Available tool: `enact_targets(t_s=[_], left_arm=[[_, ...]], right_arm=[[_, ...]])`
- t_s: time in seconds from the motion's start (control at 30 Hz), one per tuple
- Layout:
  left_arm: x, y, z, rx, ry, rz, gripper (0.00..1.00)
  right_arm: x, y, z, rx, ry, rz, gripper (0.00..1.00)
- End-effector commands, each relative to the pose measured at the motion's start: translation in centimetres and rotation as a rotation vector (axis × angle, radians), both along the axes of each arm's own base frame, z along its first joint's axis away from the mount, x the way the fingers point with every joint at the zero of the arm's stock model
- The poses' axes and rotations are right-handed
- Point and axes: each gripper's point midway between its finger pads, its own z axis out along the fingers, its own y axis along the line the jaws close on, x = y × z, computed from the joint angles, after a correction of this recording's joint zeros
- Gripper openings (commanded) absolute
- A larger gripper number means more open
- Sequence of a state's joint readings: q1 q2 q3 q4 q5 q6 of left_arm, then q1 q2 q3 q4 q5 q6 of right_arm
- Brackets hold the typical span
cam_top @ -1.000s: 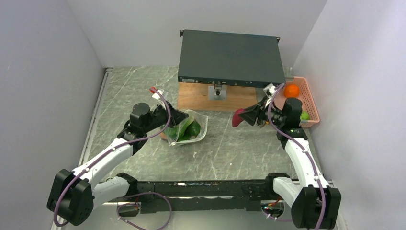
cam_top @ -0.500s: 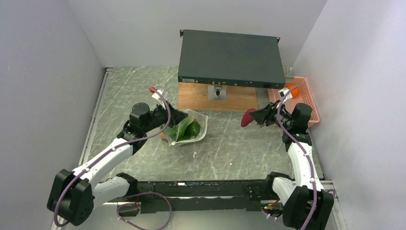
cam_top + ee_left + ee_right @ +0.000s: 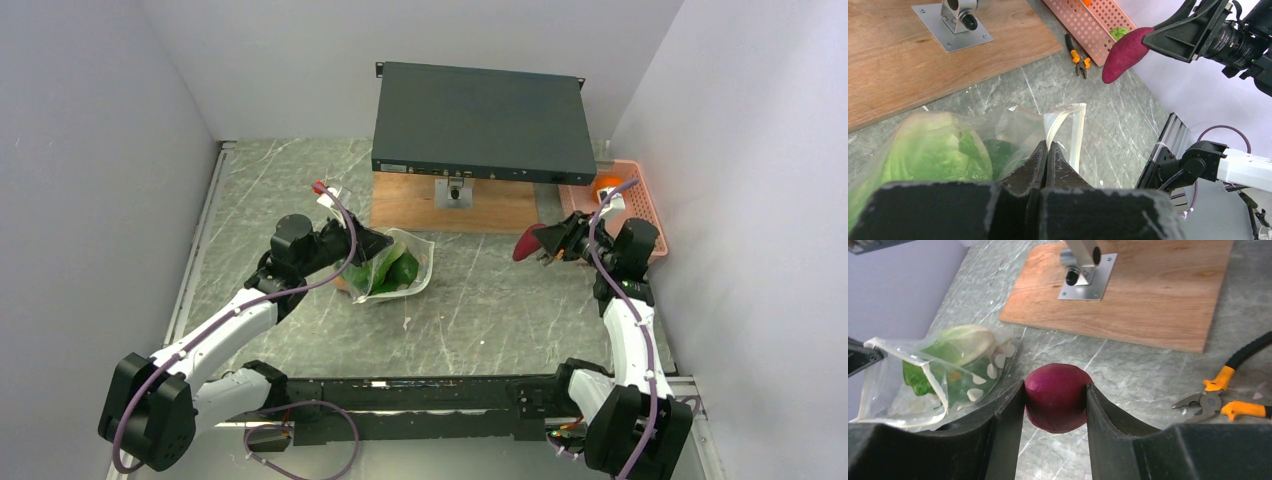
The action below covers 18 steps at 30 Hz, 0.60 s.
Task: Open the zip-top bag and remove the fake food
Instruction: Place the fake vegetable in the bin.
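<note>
Currently we see the left gripper [image 3: 1046,150] clenched on the bag [image 3: 923,390], its fingers pinching the plastic strip at the mouth. The bag lies on the table [image 3: 480,310] in front of the board [image 3: 1148,295], toward the board's left end, with its mouth edge lifted. Lettuce [image 3: 933,145] and a dark green piece [image 3: 405,270] sit inside the bag.

We see the right gripper [image 3: 1054,387] grasping a purple piece [image 3: 1124,50] between both fingers, raised off the table in front of the board's right end.

Pliers [image 3: 1220,400] lie flat on the table, right of the board. The basket [image 3: 650,215] stands further right of the board and holds an orange ball [image 3: 606,184] and a green piece [image 3: 1119,33].
</note>
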<state>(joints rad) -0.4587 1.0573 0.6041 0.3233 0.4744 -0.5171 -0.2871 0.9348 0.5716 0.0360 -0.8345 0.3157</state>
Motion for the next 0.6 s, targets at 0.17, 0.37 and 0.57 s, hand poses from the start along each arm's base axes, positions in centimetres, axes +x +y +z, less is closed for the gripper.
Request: enact_targets(t_s=[0.17, 0.37, 0.57], left_arm=[[-0.1, 0.0, 1.5, -0.019, -0.049, -0.014, 0.0], [0.0, 0.0, 1.5, -0.018, -0.051, -0.014, 0.0], [0.0, 0.0, 1.5, -0.018, -0.051, -0.015, 0.0]], right_arm=[[1.7, -3.4, -0.1, 0.042, 0.04, -0.205, 0.0], [2.8, -6.4, -0.4, 0.063, 0.096, -0.392, 0.0], [3.7, -8.1, -0.2, 0.094, 0.12, -0.493, 0.0]])
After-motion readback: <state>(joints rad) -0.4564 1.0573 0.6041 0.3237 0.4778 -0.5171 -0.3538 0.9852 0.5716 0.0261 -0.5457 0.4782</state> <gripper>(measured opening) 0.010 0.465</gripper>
